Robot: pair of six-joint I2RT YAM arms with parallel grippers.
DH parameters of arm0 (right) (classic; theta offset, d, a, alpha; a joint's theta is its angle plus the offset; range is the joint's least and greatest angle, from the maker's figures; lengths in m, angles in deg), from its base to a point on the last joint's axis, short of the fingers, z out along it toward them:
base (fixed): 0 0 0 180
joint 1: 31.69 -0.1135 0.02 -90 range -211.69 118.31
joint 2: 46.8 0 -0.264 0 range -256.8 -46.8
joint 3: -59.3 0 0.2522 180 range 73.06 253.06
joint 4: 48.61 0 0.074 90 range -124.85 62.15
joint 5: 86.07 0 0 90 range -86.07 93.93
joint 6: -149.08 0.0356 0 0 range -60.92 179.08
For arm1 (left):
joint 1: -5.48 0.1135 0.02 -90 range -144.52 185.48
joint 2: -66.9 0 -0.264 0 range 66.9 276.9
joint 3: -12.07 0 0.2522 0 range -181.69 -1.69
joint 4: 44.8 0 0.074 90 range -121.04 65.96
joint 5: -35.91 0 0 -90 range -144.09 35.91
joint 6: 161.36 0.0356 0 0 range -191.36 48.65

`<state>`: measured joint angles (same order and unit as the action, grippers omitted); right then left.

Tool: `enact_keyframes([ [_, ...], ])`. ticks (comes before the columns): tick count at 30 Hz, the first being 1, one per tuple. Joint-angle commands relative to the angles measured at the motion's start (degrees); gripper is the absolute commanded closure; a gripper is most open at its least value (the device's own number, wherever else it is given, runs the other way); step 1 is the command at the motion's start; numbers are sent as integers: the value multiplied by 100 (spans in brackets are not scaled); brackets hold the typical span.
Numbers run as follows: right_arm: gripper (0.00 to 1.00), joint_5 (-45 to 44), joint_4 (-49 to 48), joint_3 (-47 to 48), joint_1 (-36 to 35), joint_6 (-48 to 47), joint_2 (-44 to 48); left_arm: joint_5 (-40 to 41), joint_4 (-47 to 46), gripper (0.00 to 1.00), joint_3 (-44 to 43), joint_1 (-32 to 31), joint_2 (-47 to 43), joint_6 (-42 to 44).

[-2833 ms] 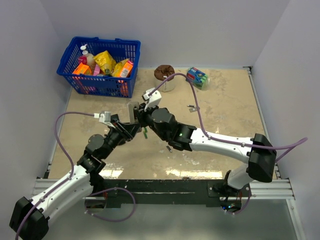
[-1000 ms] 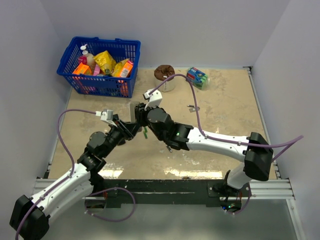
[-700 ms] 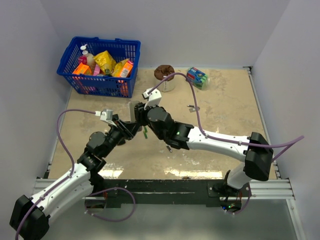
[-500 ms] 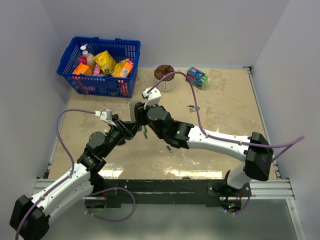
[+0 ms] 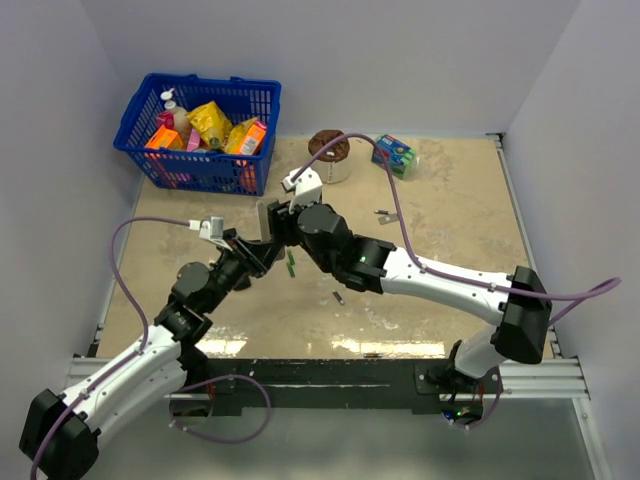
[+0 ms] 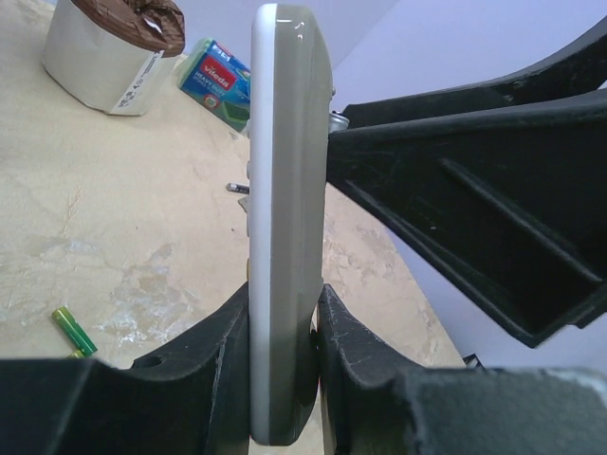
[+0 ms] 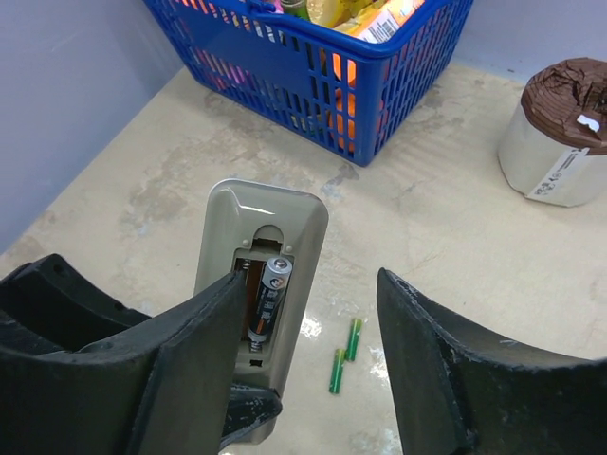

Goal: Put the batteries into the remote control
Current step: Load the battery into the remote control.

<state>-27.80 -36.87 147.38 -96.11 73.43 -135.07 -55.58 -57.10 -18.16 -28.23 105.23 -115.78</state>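
Grey back panel of the remote (image 7: pixel 261 227) faces the right wrist camera. The cover is off and the compartment is exposed.

Remote position: upright above the table (image 5: pixel 450 230), left of centre in the top view. Its lower end is clamped in the left gripper (image 6: pixel 282 303).

Left jaws: drawn in narrow on the remote, with one finger (image 6: pixel 223 355) against each broad face. The left wrist view shows the remote edge-on.

Compartment contents: one battery (image 7: pixel 266 299) lies lengthwise in the bay, with its metal end toward the top of the remote. The slot beside it is in shadow, so it cannot be told whether that slot holds a second cell.

Right gripper (image 7: pixel 311 280): jaws spread wide and holding nothing. It sits close behind the remote, with the open compartment framed between its two fingers.

Loose battery (image 5: pixel 339 297): lies flat on the table, near the right forearm and apart from the remote.

Other items on the table:
- Two green sticks (image 7: pixel 354 338) lie close together below the remote.
- Blue basket (image 5: pixel 205 172) stands at the far left corner, filled with coloured packs.
- White roll (image 5: pixel 328 155) with a brown top stands at the far edge.
- Green packet (image 5: pixel 396 153) lies just to the right of the roll.
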Motion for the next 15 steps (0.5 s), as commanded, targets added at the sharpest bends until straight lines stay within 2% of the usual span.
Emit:
enact_keyframes([
  [1, 36, 685, -228, 416, -97, -178, 319, -334, -92, 100, -287, -21, 78, -23],
  [7, 33, 1185, -228, 486, -79, -292, 398, -386, -30, 100, -330, -21, 131, -31],
  [10, 35, 1264, -54, 486, 0, -388, 556, -404, -4, 100, -366, -21, 140, 4],
  [15, 36, 1870, -70, 93, 464, -705, 1196, -465, 66, 100, -401, -21, 149, 13],
])
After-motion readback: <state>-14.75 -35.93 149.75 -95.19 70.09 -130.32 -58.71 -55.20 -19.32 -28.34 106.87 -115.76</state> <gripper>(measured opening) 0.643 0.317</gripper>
